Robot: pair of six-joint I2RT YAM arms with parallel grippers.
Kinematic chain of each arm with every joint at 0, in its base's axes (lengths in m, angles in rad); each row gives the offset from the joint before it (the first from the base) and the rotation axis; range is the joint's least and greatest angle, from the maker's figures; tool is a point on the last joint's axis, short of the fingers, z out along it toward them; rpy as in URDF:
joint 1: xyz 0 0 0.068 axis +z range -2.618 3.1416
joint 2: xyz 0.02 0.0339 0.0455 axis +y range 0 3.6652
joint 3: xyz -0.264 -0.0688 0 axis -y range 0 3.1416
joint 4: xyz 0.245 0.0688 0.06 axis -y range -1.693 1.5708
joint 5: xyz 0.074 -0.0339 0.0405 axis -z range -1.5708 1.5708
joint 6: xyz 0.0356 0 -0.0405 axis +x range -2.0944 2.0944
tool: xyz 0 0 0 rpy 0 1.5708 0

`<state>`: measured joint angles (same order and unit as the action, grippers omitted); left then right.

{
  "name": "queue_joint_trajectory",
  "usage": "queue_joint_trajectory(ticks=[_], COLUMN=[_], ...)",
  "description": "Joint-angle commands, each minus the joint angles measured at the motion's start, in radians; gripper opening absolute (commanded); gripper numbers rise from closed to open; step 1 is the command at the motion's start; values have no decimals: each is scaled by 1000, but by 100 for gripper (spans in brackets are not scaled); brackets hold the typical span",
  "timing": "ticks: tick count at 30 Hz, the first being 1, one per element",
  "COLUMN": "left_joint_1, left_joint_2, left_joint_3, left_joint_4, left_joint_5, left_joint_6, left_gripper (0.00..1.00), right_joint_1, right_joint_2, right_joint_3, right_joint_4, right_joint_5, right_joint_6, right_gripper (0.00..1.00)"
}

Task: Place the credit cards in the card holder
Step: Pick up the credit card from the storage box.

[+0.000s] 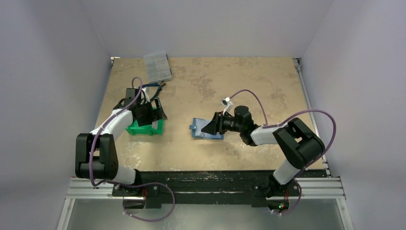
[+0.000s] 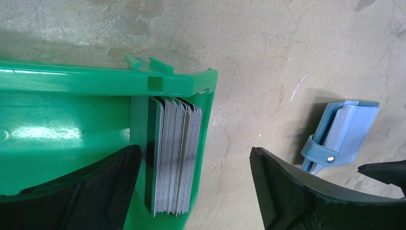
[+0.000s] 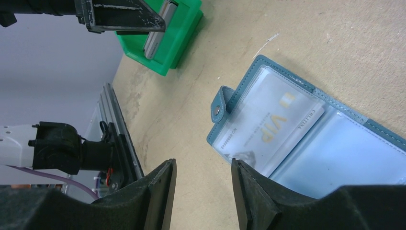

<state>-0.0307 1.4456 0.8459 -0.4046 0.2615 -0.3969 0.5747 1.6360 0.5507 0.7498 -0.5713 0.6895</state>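
Now the opened card holder lies lengthwise toward the green tray, tab leading; left gripper and right gripper both agape.

Glossy green plastic tray, teal leather-look card holder with shiny clear pockets, matt mottled tabletop

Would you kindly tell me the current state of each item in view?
credit cards: stacked on edge in green tray.
card holder: lying open, one VIP card pocketed.
left gripper: open, over the cards.
right gripper: open, over card holder's edge.
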Motion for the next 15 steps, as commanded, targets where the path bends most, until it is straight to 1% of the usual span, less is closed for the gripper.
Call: queue_joint_trajectory(ticks=[1,4,7,11,15], left_joint_1=[15,24,27,29,29], left_joint_2=[-53,-60,-65,-71,-77], left_joint_3=[-3,-3,-3,-6,-8], left_joint_4=[22,21,20,24,24], left_joint_5=[45,44,39,41,44], left_joint_6=[15,15,12,9,7], left_gripper=[89,86,80,70,57], right_joint_1=[-4,-4,-4,-5,-5], right_joint_2=[13,19,21,23,31], right_joint_3=[6,10,10,11,13], right_joint_4=[43,45,45,45,46], right_joint_5=[-15,-18,-18,-18,-22], right_joint_6=[1,2,3,4,4], right_gripper=[53,53,52,52,52])
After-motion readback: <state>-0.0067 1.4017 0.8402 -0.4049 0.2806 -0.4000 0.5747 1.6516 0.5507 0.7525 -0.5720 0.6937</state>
